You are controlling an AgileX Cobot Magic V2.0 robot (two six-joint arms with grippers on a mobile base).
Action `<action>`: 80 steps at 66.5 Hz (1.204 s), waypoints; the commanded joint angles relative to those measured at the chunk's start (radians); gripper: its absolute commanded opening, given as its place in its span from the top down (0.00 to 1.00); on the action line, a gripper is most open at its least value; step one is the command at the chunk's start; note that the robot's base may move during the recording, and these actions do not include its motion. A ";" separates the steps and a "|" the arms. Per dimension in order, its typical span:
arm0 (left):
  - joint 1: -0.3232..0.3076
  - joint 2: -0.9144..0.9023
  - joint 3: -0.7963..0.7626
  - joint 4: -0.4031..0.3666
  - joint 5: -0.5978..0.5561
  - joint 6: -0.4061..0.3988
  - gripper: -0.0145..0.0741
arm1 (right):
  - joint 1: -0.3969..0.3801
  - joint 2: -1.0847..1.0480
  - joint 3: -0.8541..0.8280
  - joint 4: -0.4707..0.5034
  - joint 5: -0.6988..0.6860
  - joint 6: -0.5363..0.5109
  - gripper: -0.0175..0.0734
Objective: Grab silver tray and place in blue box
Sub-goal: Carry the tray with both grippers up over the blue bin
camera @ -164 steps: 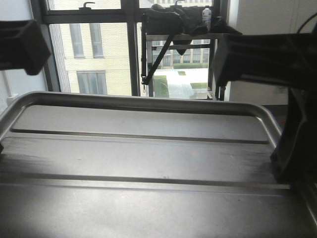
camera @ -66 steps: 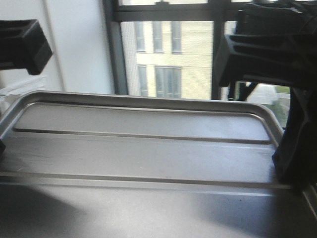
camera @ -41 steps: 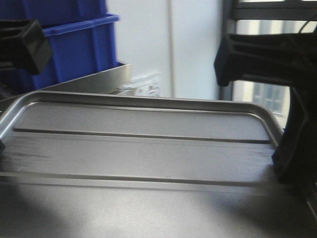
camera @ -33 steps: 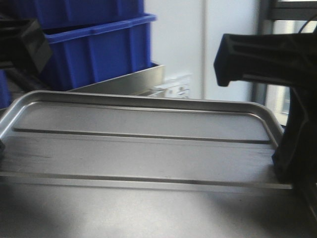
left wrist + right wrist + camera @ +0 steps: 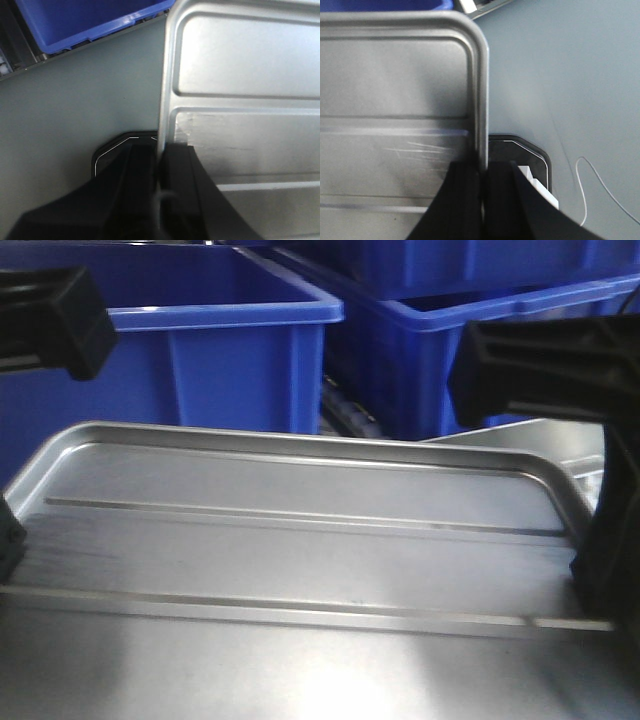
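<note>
Left gripper (image 5: 160,157): its two black fingers are closed on the left short rim of the silver tray (image 5: 300,540), one finger inside the rim and one outside

Silver tray: it hangs between the two grippers, about level and empty, with grey floor under it in both wrist views; it is not yet in the box

Long axis of the tray: it runs from left to right, from one gripper to the other, so a long rim points forward

Blue box (image 5: 245,380): it stands ahead of the tray, beyond the far long rim and apart from it, with the open top visible; in the left wrist view its corner lies ahead and to the left

Second blue crate (image 5: 480,350): it stands to the right of the box and partly behind it, with a dull grey metal edge (image 5: 500,430) in front

Right gripper (image 5: 483,172): closed on the right short rim in the same way

Nearer arm: the left one, I think

Coming move: probably forward and a little left, and the tray may need to rise over the thick near rim, both arms together
</note>
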 commanded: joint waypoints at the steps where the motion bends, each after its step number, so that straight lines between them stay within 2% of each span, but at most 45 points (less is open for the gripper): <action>1: -0.003 -0.023 -0.020 0.054 0.082 -0.002 0.85 | -0.006 -0.023 -0.022 -0.055 0.128 -0.004 0.74; 80: -0.003 -0.023 -0.020 0.054 0.082 -0.002 0.85 | -0.006 -0.023 -0.022 -0.055 0.159 -0.004 0.74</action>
